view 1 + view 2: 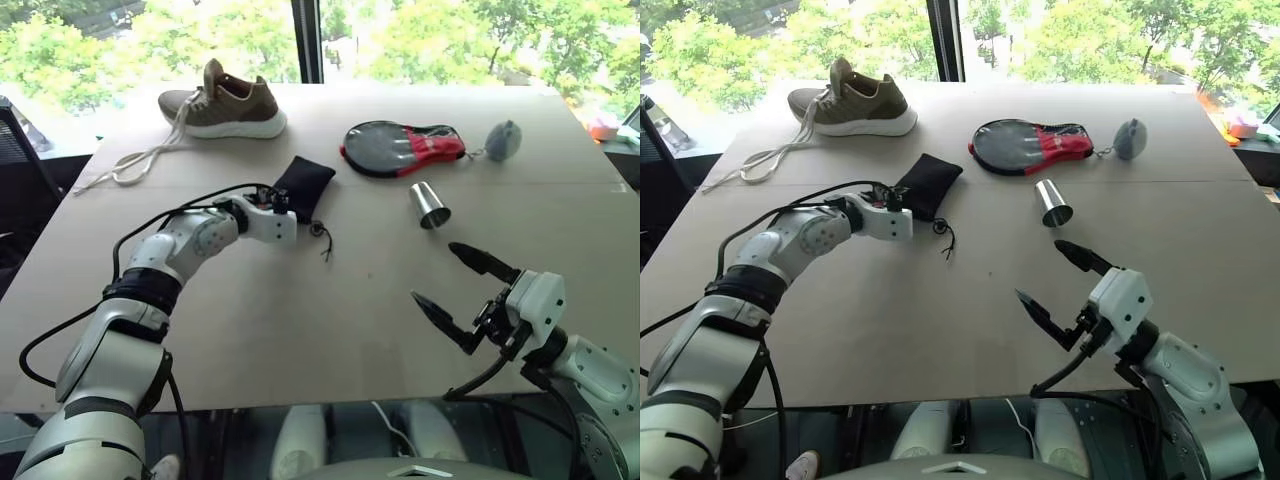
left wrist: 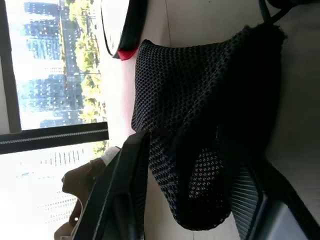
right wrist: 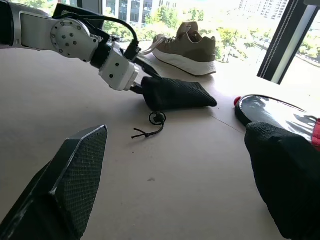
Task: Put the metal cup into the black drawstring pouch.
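Black drawstring pouch (image 2: 200, 125) pinched between left fingers (image 2: 120, 200)

At frame centre we see our left gripper (image 1: 908, 213) on the soft black fabric pouch (image 1: 928, 184); the shiny steel cup (image 1: 1052, 203) lies right of it.

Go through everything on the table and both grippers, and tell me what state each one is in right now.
black drawstring pouch: lying flat, one end pinched by the left gripper
metal cup: on its side, free
right gripper: open, empty, above the table
shoe: upright, laces loose
paddle case: lying flat
grey ball: resting beside the case
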Motion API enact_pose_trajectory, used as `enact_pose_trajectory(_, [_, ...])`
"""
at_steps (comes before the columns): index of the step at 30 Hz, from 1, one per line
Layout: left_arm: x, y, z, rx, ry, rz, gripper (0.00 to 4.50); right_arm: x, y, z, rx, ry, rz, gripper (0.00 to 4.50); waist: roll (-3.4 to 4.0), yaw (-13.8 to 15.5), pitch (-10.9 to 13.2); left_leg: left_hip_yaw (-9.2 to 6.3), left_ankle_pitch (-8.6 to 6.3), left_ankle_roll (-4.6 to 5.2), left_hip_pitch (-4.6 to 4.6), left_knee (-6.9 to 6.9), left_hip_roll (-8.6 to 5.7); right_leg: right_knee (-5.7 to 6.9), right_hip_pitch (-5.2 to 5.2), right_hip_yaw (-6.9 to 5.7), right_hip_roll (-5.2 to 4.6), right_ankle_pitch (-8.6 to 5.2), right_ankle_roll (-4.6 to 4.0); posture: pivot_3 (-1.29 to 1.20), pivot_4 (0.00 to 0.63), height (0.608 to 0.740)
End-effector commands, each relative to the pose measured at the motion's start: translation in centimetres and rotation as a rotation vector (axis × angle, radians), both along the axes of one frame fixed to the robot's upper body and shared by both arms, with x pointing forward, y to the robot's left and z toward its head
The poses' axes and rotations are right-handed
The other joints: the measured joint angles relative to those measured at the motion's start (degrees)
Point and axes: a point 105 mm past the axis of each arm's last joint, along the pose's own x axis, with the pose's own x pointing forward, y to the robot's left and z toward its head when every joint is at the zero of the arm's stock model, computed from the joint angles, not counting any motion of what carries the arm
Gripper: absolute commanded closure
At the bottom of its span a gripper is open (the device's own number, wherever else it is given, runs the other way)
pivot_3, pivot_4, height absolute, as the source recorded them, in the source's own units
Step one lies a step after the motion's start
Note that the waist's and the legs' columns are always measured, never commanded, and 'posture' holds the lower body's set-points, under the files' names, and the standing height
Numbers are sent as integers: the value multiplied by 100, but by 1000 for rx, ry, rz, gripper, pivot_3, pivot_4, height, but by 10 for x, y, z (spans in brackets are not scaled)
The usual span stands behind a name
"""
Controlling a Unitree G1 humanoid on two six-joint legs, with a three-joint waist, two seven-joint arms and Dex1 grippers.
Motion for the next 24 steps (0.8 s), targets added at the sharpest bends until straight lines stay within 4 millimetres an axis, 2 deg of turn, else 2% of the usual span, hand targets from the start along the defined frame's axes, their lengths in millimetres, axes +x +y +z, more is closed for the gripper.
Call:
enact_pose_trajectory(1, [2,0,12,-46,71,22,4479,3,-1,5,-3,-15,-33,0,0,-1,0,0,0,0,0,0,0,0,0,1,0,0,0,0,150,740])
enact_pose_trajectory(4, [-2,-9,17,-206,238,68,4479,12,-6,5,-17,-26,-107,0,-1,-5,1,0,0,0,0,1,0,2,0,0,0,0,0,0,150,740])
enact_pose_trajectory(6, [-9,-18,26,-370,413,133,4479,21,-11,1,-29,14,-173,0,-2,-3,1,-1,1,-2,-3,6,2,4,-1,-2,0,0,0,0,150,740])
enact_pose_trajectory(8, [-23,-31,36,-543,635,196,4479,27,-13,-4,-26,96,-211,0,-3,-11,2,-4,5,-8,-9,11,4,9,-5,-3,0,0,0,0,150,740])
enact_pose_trajectory(11, [-44,-52,49,-700,884,249,4479,42,-23,-12,-118,177,-343,0,-3,-26,2,-14,7,-11,-10,15,2,16,-6,-1,1,-1,0,0,150,740])
enact_pose_trajectory(13, [-55,-67,54,-778,1007,282,4479,52,-23,-10,-111,216,-358,0,-2,-41,3,-37,6,-9,-9,23,2,32,-10,2,3,-2,0,0,150,740])
enact_pose_trajectory(15, [-61,-79,52,-837,1101,334,4479,63,-22,-12,-66,306,-348,0,-1,-56,3,-43,1,-1,-6,37,0,53,-12,5,4,-3,1,0,150,740])
enact_pose_trajectory(19, [-71,-108,35,-864,1223,385,4479,82,-26,-14,-45,390,-385,0,-2,-84,4,-47,1,1,1,48,-1,76,-11,9,5,-4,0,0,150,740])
enact_pose_trajectory(24, [-64,-118,16,-941,1260,469,4479,95,-28,-13,12,455,-413,0,0,-128,8,-46,0,1,-7,60,-2,77,-15,15,5,-3,0,0,150,740])
